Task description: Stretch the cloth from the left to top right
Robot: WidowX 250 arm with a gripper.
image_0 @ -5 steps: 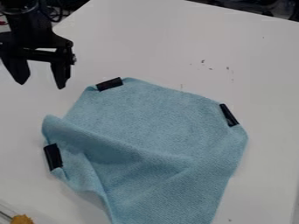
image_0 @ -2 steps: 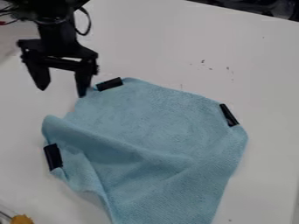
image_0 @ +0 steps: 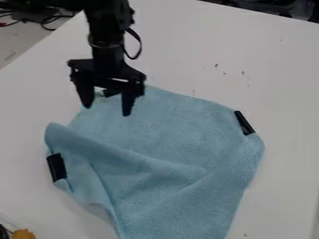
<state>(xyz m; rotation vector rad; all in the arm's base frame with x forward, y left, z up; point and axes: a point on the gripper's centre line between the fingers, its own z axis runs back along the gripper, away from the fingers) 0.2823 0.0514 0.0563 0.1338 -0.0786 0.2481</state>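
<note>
- Over the blue cloth (image_0: 168, 126), at upper left, the end effector (image_0: 107, 111) is held wide open, nothing clasped.
- Whether the cloth is touched cannot be told.

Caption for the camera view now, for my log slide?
Open gripper over the far-left corner of a rumpled blue cloth, black clips at its left and right edges.

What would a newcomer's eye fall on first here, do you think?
The blue cloth would likely draw the eye first, rumpled on the white table at lower centre. Next comes the black gripper, open above the cloth's upper left part, then the dark clips on its left and right edges.
</note>
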